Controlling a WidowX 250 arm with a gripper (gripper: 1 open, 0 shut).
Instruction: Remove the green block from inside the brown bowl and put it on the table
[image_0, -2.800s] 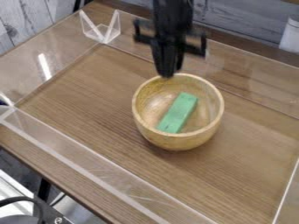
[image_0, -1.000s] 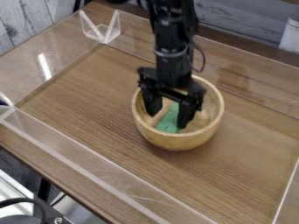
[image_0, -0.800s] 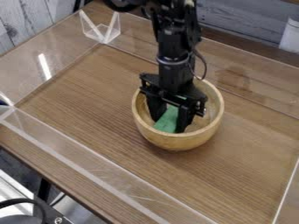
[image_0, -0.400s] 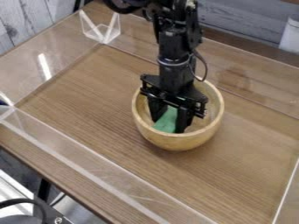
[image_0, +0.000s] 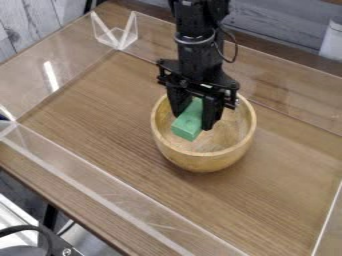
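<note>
I see my hand (image_0: 195, 108) clamped on the green block (image_0: 191, 122), holding it above the brown bowl (image_0: 205, 148) on the tabletop (image_0: 94, 110).

One claw (image_0: 195, 108) is in view. Between its fingers sits one green block (image_0: 191, 120). Directly below the claw is one brown bowl (image_0: 203, 146). One tabletop (image_0: 94, 125) spreads beneath the claw, carrying that single bowl.

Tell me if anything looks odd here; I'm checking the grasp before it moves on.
Nothing stands out. The gripper holds the green block tilted above the bowl, which sits upright on the table.
</note>
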